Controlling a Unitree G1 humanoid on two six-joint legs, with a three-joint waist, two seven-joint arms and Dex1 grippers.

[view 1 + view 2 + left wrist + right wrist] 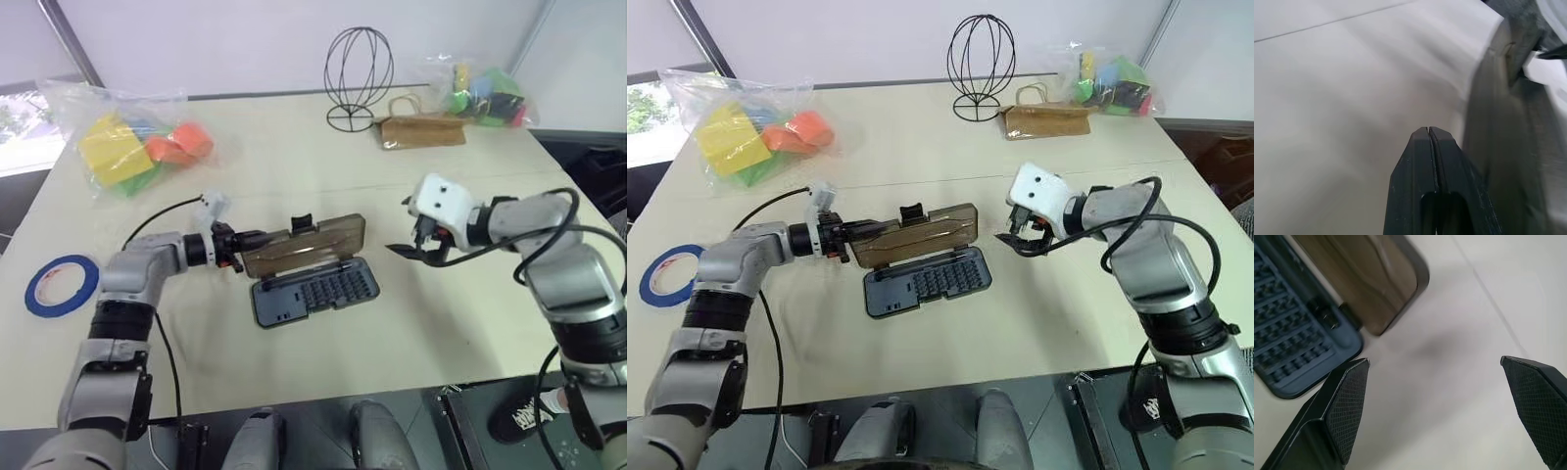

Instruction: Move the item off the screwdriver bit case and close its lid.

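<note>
Smoky-brown lid stood raised between the pinched-together left gripper, at its end, and the wide-apart right gripper.

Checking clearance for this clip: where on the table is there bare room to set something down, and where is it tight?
Bare: the near strip of table in front of the screwdriver bit case, and the stretch between the foam-block bag and wire stand. Tight: around the lid, flanked by left gripper and right gripper.
</note>
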